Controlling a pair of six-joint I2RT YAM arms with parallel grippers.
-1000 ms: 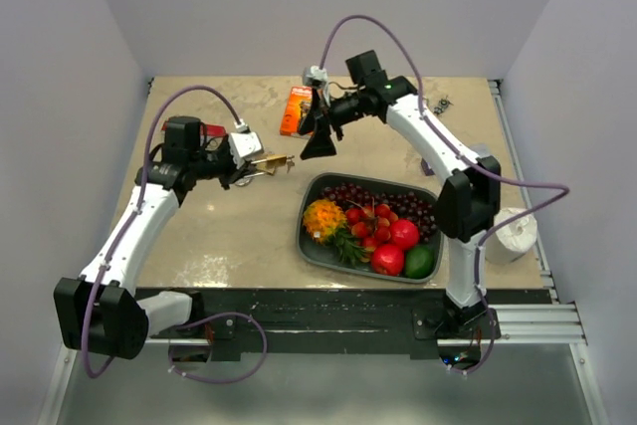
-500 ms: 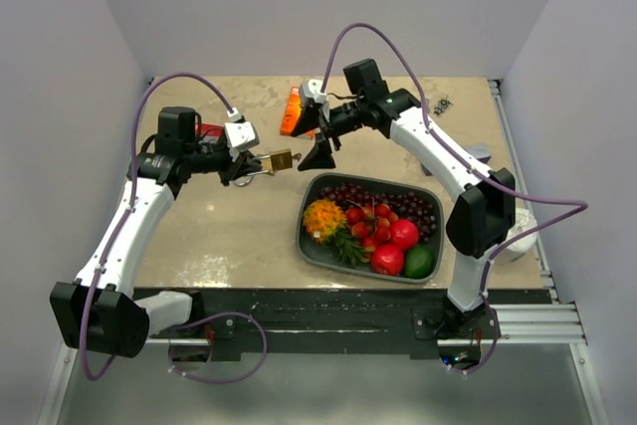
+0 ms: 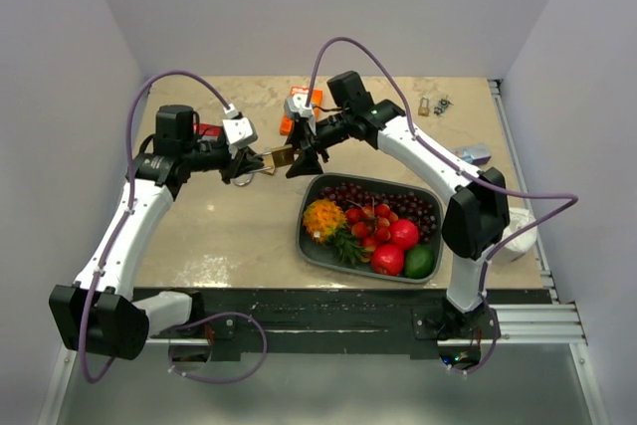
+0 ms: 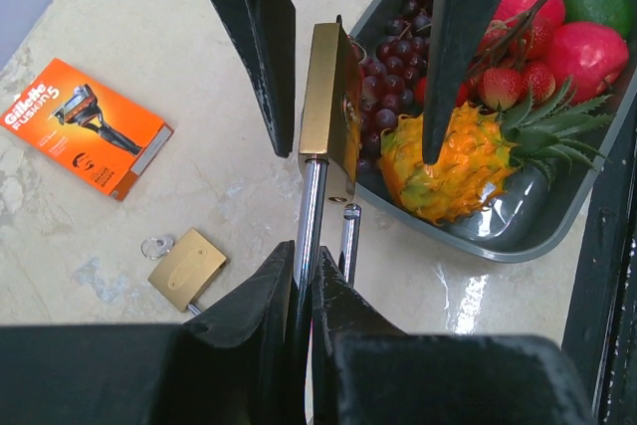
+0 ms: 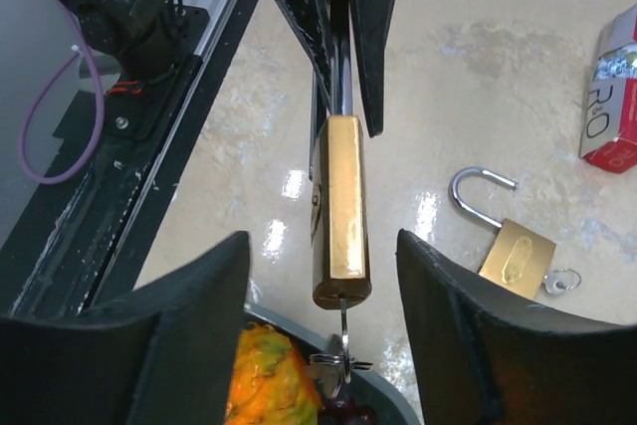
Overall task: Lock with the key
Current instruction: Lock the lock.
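The marbled bench (image 3: pixel 219 236) carries a grey fruit tray (image 4: pixel 542 201). Just beyond the tray's far-left corner the arms meet in the air. The left pincer (image 4: pixel 304 266) is clenched on the steel shackle of a brass padlock (image 5: pixel 338 216). The right pincer (image 5: pixel 323 236) stands released, one jaw on each side of the lock's body. A small key (image 5: pixel 341 330) juts from its end.

The held padlock (image 4: pixel 331 97) has a brushed brass body and a polished silvery metal shackle (image 4: pixel 311 211), mirror-bright. The tray (image 4: pixel 518 246) is smooth grey plastic, glossy. Beside the tray the table (image 4: pixel 239 176) looks like polished cream stone, wet-shiny, bearing a printed card razor box (image 4: pixel 85 126) and a second brass padlock (image 4: pixel 186 268).
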